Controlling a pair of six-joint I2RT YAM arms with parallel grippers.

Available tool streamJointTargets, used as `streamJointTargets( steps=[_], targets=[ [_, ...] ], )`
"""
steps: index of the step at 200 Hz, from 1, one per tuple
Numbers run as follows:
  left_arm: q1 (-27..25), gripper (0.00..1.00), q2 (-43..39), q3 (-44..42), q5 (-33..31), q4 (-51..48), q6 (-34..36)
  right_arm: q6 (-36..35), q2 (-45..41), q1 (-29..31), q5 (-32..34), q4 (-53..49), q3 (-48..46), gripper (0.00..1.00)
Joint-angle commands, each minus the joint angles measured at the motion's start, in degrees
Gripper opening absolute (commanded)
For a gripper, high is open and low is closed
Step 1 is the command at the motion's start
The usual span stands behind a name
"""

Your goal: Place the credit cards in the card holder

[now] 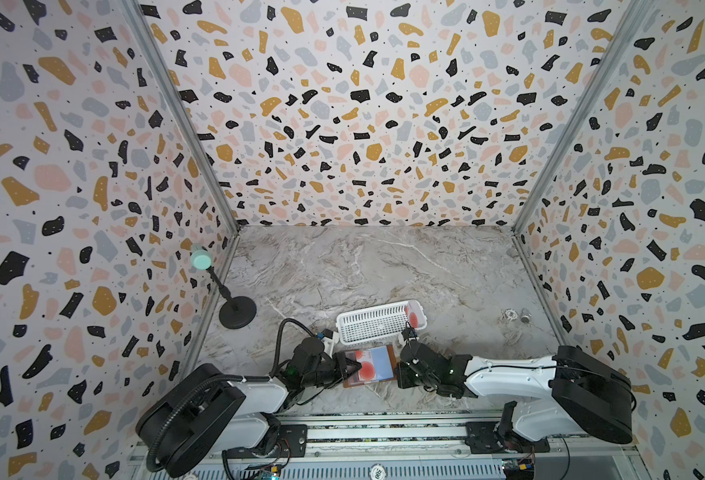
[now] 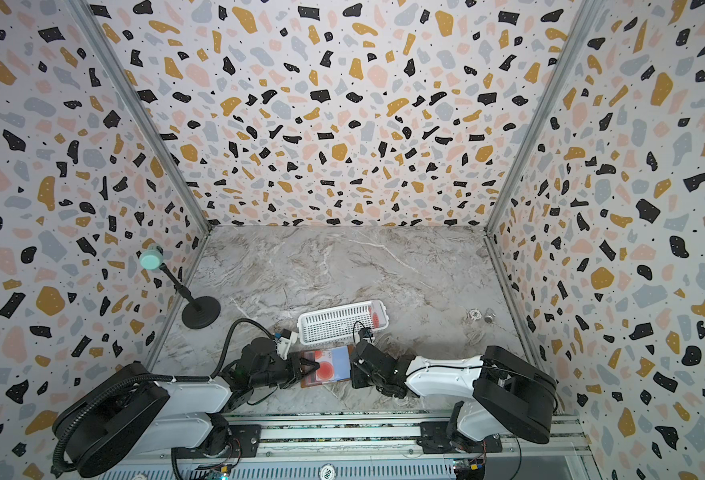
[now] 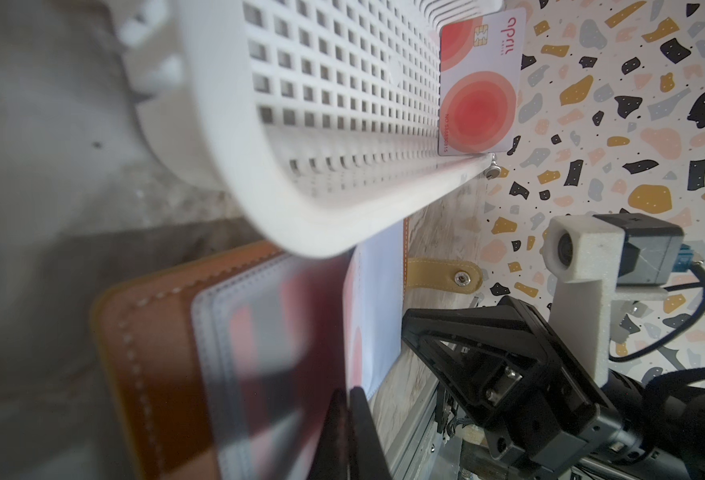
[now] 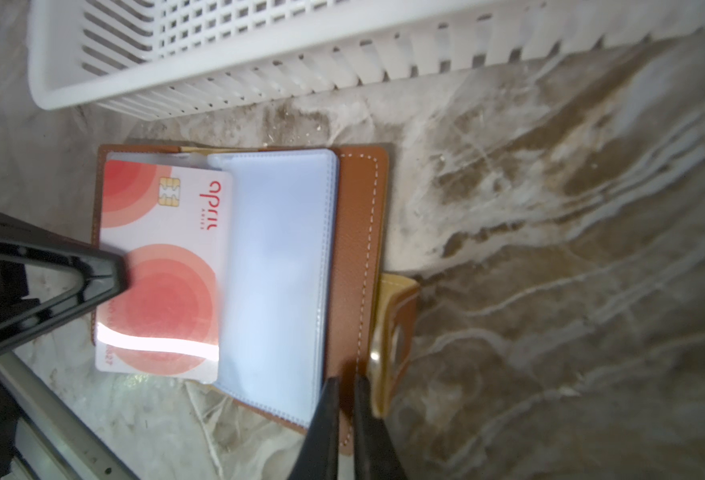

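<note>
Right, far left on the grey marble-patterned surface (image 1: 342, 266) stands a black round-footed stand (image 1: 237, 311) with a mint-green head, well clear of the action. Moving in, the left hand (image 1: 358, 366) is clenched on the outer edge of a thin whitish-pink credit card (image 4: 163, 270) printed with big red round blobs, chip side up. That card lies over the left page of the tan-brown leather card holder (image 4: 355, 249). The holder is spread open flat on the surface near the front edge, with pale blue plastic sleeves (image 4: 280, 257) showing on its right page and the snap-button tab (image 4: 396, 332) hanging off the right cover's outer edge. Just behind it sits a white slotted plastic basket (image 1: 367, 326), and a second card (image 1: 413, 313) of the same print leans upright at its right end. Now the right hand (image 4: 346, 380): fingers drawn nearly together, tips down on the holder's right leather cover, though whether they pinch it I cannot tell. Far right, small metallic bits (image 1: 524, 318) lie well apart from everything.
</note>
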Motion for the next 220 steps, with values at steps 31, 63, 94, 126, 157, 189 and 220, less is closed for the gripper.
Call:
streamJointTargets(
  steps=[31,63,94,126,157,189,220],
  targets=[
    [0.30,0.03,0.55,1.06,-1.06,1.32,-0.28,0.70,1.73,0.28,0.34,-2.47,0.13,0.11],
    [0.26,0.03,0.85,0.97,-1.54,2.04,-0.58,0.63,1.78,0.36,0.31,-2.24,0.18,0.11],
    [0.17,0.03,0.51,1.14,-1.99,1.25,0.40,0.66,1.82,0.40,0.28,-2.16,-0.12,0.11],
    [0.17,0.04,0.94,0.62,-1.90,1.96,0.15,0.84,1.75,0.36,0.28,-1.69,-0.47,0.11],
    [0.08,0.10,0.95,0.61,-1.86,1.55,0.08,0.95,1.85,0.51,0.24,-1.44,-0.50,0.11],
    [-0.10,0.15,0.04,2.16,-2.72,-3.47,1.13,1.15,1.70,0.45,0.60,-1.25,-0.95,0.11],
    [-0.43,0.22,-2.73,4.87,-4.77,-13.27,3.44,1.62,0.95,0.71,1.15,-0.78,-1.94,0.11]
  ],
)
